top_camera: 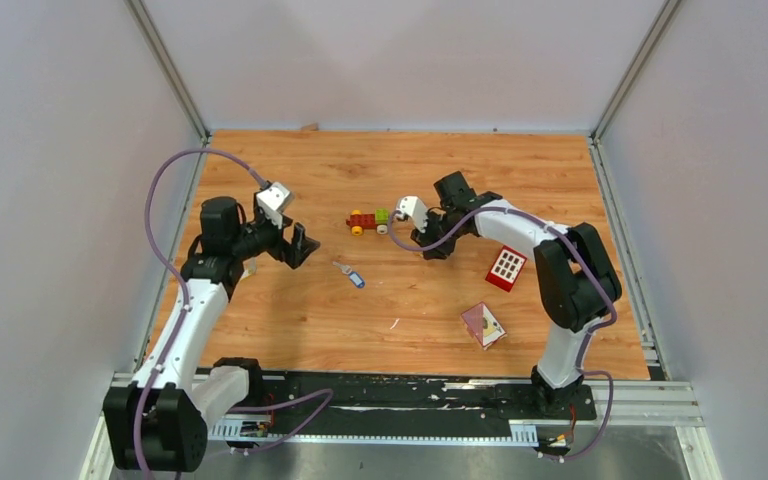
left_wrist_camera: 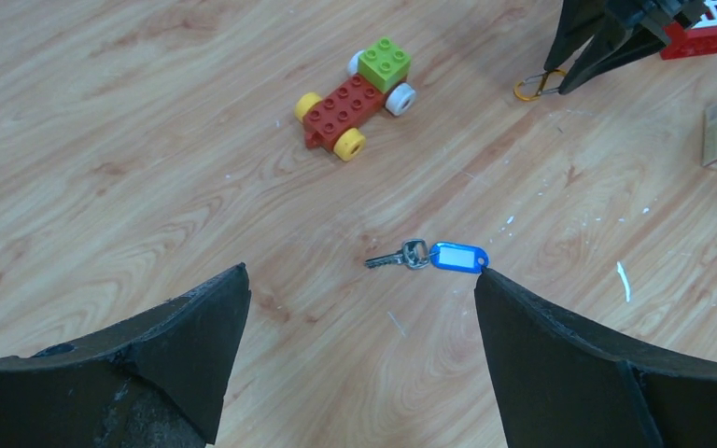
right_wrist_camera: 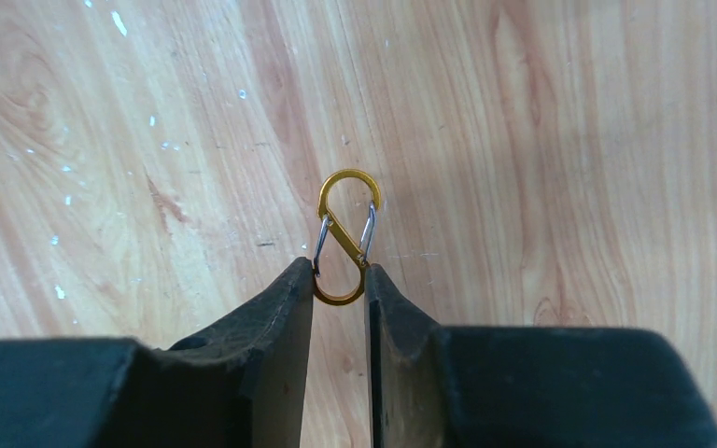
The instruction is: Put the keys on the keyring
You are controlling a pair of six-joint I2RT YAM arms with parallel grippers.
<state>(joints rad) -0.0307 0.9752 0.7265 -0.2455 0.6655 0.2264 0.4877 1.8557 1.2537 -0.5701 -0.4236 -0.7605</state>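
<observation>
right tool [right_wrist_camera: 339,280] pinches the keyring [right_wrist_camera: 344,233] by its lower loop — thin hold, could twist or slip free on lifting; left tool [left_wrist_camera: 359,280] gapes to the left of the blue key [left_wrist_camera: 448,256].

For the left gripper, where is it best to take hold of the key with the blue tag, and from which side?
Probably the blue tag, pinched across its short width from straight above. It lies flat on the table, looks bulkier than the thin metal key, and the open left gripper hangs to the left of it.
</observation>
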